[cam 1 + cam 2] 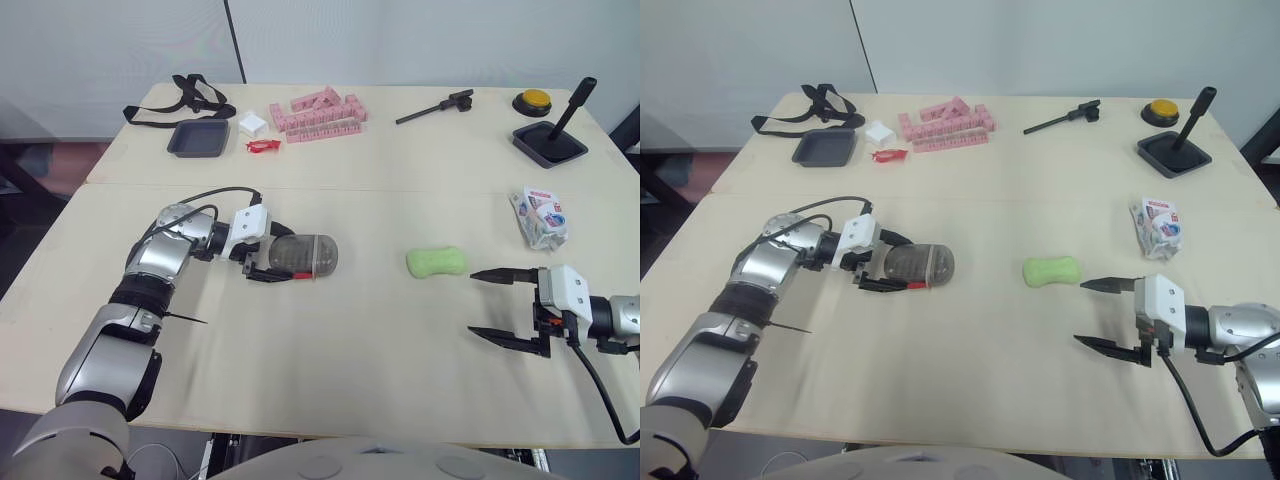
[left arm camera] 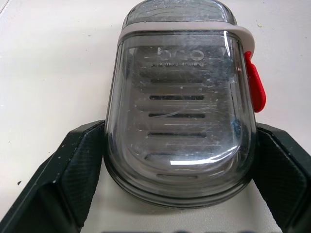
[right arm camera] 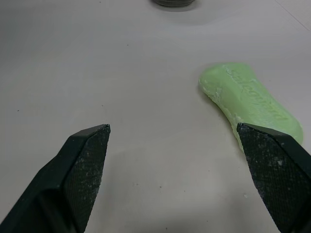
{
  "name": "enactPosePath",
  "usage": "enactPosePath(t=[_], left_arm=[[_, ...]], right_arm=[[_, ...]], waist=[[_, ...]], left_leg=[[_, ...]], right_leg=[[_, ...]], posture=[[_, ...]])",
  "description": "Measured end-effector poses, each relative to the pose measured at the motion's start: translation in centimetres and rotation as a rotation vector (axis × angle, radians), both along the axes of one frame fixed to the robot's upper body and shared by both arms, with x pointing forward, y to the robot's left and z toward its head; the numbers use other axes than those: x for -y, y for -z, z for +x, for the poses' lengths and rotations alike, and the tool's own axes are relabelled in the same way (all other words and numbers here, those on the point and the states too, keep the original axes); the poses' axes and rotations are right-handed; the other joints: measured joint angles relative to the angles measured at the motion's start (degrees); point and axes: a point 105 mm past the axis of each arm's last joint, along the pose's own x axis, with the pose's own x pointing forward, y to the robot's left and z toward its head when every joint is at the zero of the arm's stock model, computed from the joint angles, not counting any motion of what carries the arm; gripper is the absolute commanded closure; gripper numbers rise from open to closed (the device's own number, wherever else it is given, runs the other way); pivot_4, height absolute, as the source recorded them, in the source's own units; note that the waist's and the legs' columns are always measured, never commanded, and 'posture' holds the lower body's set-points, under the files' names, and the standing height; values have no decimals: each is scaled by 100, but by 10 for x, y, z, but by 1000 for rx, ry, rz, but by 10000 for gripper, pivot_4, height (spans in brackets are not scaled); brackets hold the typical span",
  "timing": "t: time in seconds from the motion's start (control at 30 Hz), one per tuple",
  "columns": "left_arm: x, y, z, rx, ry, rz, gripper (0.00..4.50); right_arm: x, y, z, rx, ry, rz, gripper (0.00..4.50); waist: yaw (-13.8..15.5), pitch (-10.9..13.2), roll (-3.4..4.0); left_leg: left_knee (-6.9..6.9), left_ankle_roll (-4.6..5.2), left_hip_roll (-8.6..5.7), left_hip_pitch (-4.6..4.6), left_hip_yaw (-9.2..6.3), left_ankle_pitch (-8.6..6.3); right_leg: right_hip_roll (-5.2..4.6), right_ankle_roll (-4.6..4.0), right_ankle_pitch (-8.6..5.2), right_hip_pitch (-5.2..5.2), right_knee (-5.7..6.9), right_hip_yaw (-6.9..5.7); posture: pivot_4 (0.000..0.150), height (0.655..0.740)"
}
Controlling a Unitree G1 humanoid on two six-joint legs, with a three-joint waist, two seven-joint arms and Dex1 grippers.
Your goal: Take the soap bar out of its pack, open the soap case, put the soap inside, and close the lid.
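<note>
The green soap bar (image 1: 436, 262) lies bare on the table, right of centre. Its crumpled empty pack (image 1: 540, 217) rests further right and back. My right gripper (image 1: 471, 301) is open just right of the soap, not touching it; the soap (image 3: 250, 99) lies ahead of one black finger (image 3: 82, 165), off to the side. The smoky transparent soap case (image 1: 305, 257), lid closed, has a red latch (image 2: 256, 87) on one side. My left gripper (image 1: 262, 262) is shut on the near end of the case (image 2: 180, 111), a finger on each side.
At the table's back stand a black tray (image 1: 198, 137), a black strap (image 1: 180, 100), a white box (image 1: 252, 123), pink blocks (image 1: 315, 115), a black tool (image 1: 435, 107), a yellow button (image 1: 532, 100) and a black stand with a handle (image 1: 550, 140).
</note>
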Motion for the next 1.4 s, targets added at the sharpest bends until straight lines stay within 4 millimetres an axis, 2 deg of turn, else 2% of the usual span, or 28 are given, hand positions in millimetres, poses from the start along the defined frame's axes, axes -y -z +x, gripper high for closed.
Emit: enactPosePath(t=[0.03, 0.27, 0.4, 0.63, 0.97, 1.13, 1.27, 1.4], left_arm=[[0, 0, 0, 1, 1, -1, 10347], [0, -1, 0, 16, 11, -3, 10423], [0, -2, 0, 19, 11, -5, 10423], [1, -3, -1, 17, 19, -6, 10423], [0, -7, 0, 9, 13, -37, 10423], [8, -22, -5, 67, 45, -94, 10423], [15, -27, -15, 105, 81, -122, 10423], [29, -39, -24, 182, 112, -167, 10423]], right_arm=[[0, 0, 0, 0, 0, 0, 0], [-2, -2, -2, -46, -6, 61, 0], [-14, -14, -9, -92, -54, 170, 0], [-28, -35, -13, -58, -123, 278, 0], [-29, -37, -14, -45, -134, 271, 0], [-23, -22, -1, -89, -16, 134, 0], [-28, -34, 9, -171, 43, 165, 0], [-49, -62, 13, -291, 56, 179, 0]], waist=[[0, 0, 0], [1, 0, 0], [1, 0, 0], [8, 0, 0], [11, 0, 0], [6, 0, 0], [-13, 2, 2], [4, 2, 0]], left_leg=[[0, 0, 0, 0, 0, 0], [0, 1, 0, -2, 0, 1], [-1, 3, 0, -1, 0, 1], [0, 3, 0, -2, 0, 2], [0, 3, 0, -4, 0, 2], [0, 3, -1, -5, 0, 3], [-5, 4, 0, -3, -1, 3], [-8, 7, 2, 4, -4, 6]], right_leg=[[0, 0, 0, 0, 0, 0], [-2, 0, 0, 0, 0, -3], [-2, 0, 0, 0, 0, -4], [-5, 0, 0, 1, 0, -7], [-6, 0, 0, 1, 0, -10], [-8, 0, 0, 1, -1, -11], [-7, 0, 0, 1, -1, -10], [-5, 0, 0, 6, -2, -14]], posture=[[1500, 7109], [1500, 7109], [1500, 7109], [1500, 7109], [1500, 7109], [1500, 7109], [1500, 7109], [1500, 7109]])
